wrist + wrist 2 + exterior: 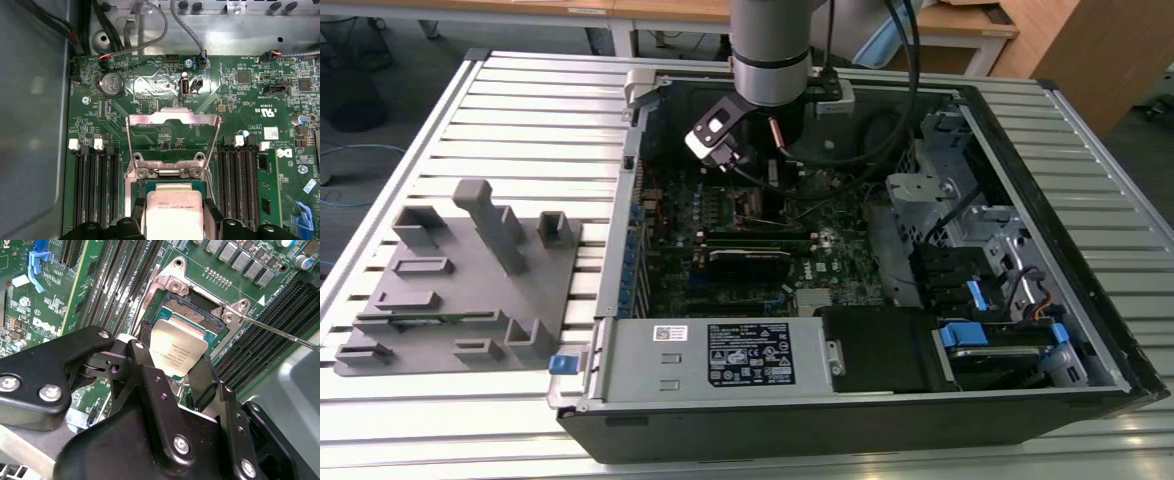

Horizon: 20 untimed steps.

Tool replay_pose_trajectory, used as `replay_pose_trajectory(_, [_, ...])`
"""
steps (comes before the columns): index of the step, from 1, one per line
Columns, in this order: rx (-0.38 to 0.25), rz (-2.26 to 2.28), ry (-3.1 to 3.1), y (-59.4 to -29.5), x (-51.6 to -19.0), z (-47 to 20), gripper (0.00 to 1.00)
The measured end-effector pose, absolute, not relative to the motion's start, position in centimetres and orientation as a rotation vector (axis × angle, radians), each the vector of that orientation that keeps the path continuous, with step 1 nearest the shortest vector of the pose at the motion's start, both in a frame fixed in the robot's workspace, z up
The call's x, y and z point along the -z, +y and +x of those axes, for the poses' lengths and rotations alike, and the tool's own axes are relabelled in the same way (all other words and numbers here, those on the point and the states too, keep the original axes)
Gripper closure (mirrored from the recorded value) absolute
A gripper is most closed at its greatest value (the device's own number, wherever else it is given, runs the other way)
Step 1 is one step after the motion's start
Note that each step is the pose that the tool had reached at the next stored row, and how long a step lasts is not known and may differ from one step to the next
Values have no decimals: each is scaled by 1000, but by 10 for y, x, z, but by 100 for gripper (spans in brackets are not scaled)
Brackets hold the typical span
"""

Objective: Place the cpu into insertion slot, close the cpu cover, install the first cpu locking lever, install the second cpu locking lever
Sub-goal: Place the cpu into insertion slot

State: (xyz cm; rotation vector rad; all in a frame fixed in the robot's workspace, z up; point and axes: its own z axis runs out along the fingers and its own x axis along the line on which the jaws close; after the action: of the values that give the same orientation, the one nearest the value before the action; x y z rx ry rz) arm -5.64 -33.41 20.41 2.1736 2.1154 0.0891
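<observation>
While the end effector [173,354] clamps the cpu [180,347] just above the insertion slot [192,306], apparently not seated, the cpu cover [150,120] stands raised, locking lever [280,332] unlatched; no step finished.

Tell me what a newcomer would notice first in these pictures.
The black gripper grips a flat square silver-grey cpu by two edges, right at the dark square insertion slot on the green motherboard. Just beyond, the thin silvery cpu cover stands swung open, tilted up off the board.
</observation>
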Motion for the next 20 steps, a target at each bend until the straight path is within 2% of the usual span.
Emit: replay_pose_trajectory(20, [-91,2178,2112,-334,-198,-60,46])
